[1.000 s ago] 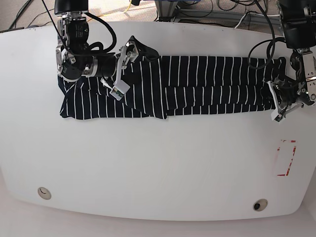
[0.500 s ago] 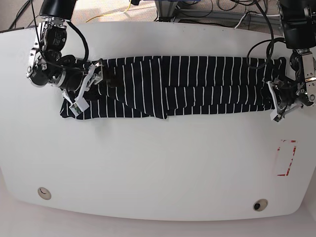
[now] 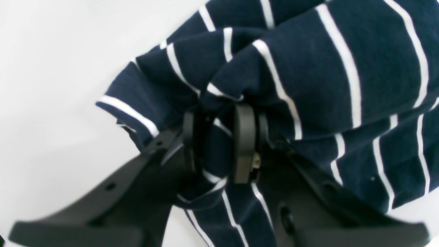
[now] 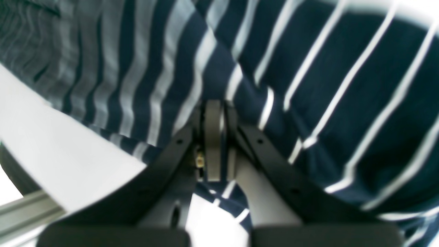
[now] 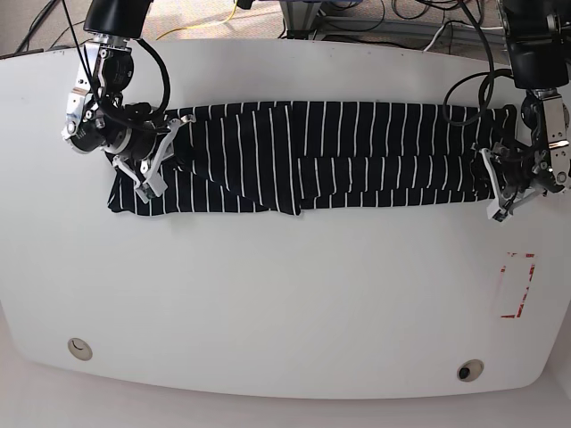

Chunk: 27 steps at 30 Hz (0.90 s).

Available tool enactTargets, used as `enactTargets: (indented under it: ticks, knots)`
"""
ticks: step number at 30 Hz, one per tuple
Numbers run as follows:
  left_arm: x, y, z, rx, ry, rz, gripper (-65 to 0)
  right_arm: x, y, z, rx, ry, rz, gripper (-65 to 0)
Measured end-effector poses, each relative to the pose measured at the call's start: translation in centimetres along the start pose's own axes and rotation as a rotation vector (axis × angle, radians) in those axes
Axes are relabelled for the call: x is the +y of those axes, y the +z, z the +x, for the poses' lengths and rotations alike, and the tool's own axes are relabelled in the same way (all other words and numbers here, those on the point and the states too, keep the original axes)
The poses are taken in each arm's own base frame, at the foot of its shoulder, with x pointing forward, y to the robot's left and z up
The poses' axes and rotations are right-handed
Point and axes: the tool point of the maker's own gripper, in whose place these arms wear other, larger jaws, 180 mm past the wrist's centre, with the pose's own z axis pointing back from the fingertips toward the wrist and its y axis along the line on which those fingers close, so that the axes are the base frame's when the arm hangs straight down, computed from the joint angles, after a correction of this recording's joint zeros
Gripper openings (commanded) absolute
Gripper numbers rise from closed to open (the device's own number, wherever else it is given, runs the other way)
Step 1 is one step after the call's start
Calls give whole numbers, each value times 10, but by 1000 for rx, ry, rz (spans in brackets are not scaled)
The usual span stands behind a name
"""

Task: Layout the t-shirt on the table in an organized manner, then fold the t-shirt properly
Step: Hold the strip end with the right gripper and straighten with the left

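Note:
The dark navy t-shirt [image 5: 357, 152] with thin white stripes lies stretched in a long folded band across the far half of the white table [image 5: 285, 294]. My right gripper [image 5: 171, 153] is at the shirt's left end and is shut on a fold of cloth; the right wrist view shows its jaws [image 4: 214, 137] closed on the striped fabric [image 4: 308, 85]. My left gripper [image 5: 493, 183] is at the shirt's right end. In the left wrist view it [image 3: 219, 144] is shut on a bunched fold of the shirt [image 3: 325, 68].
A small red-outlined rectangle [image 5: 517, 285] is marked near the table's right edge. Two small round fittings [image 5: 80, 348] [image 5: 469, 370] sit near the front edge. Cables and equipment lie beyond the far edge [image 5: 357, 18].
My right gripper has moved from the left part of the shirt out to its left end and has just closed there. The left gripper has stayed put.

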Motion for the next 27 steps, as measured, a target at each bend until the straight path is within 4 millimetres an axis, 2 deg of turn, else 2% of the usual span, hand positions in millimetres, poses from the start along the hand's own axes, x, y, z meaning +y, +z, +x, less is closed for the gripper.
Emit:
enactTargets:
  ticks: [6,11,16,18,21,24,27]
  knots:
    - [-6,6,3,30,-48,32,-458,-11,-24,-13,-57,-99,14,-636]
    - [-15,13,5,52,-73,23,-429,-16,-40,-7,-119,-139,45,-636]
    - [-26,24,13,17,-76,-11,-407,-19,-46,-5,-152,-158,45,-636]
    - [-23,32,19,-25,-46,-17,-388,-19,-46,-5,-161,-162,46,-636]
    - [-8,49,24,-78,21,0,-342,-19,-47,-5,-158,-160,48,-636]
    - [9,63,20,-103,83,21,-301,-19,-47,-5,-159,-161,48,-636]
    - [18,73,17,-147,141,17,-296,-19,-47,-5,-158,-161,48,-636]
